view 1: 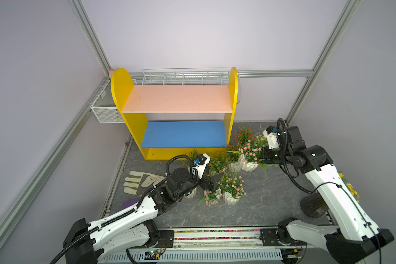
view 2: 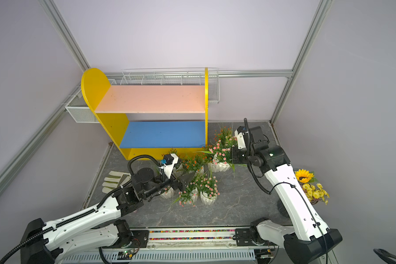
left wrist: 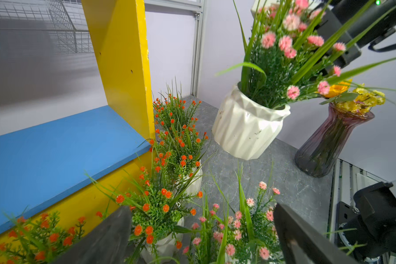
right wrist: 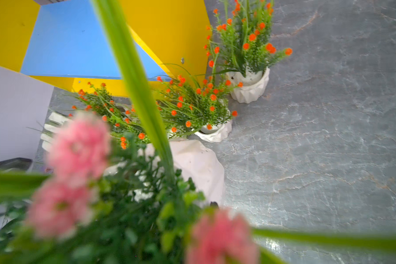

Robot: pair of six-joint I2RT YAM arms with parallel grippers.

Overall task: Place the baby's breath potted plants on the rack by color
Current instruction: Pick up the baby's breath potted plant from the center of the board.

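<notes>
The pink plant (left wrist: 249, 123), one of the baby's breath potted plants, hangs tilted, its white faceted pot apparently clear of the tabletop (view 1: 272, 201), just off the right end of the rack (view 1: 124, 91). The right gripper (view 1: 261, 156) is buried in the foliage, jaws closed narrow on the stems above the rim (the fingertips themselves are lost among the leaves). Held that way, the pot is probably the heavy end and will likely swing under the soft plastic stems, so it wants a slow carry and a base-first landing. The ceramic looks hard, smooth and easy to chip. A hold across the pot's ridged wall would likely be steadier than one on the sprigs.

The other plants stand on the tabletop in front of the rack's right end: orange-red ones (left wrist: 181, 146) close against the yellow side panel, pink ones (view 1: 232, 186) nearer the robot. The left gripper (view 1: 214, 181) hovers over that near cluster with jaws spread wide, holding nothing.

The pink upper board (view 1: 176, 98) and the blue lower board (view 1: 183, 134) carry no pot yet. Away from the plants are a work glove (view 1: 142, 181) and a dark vase of sunflowers (left wrist: 329, 141), neither meant for the rack.
</notes>
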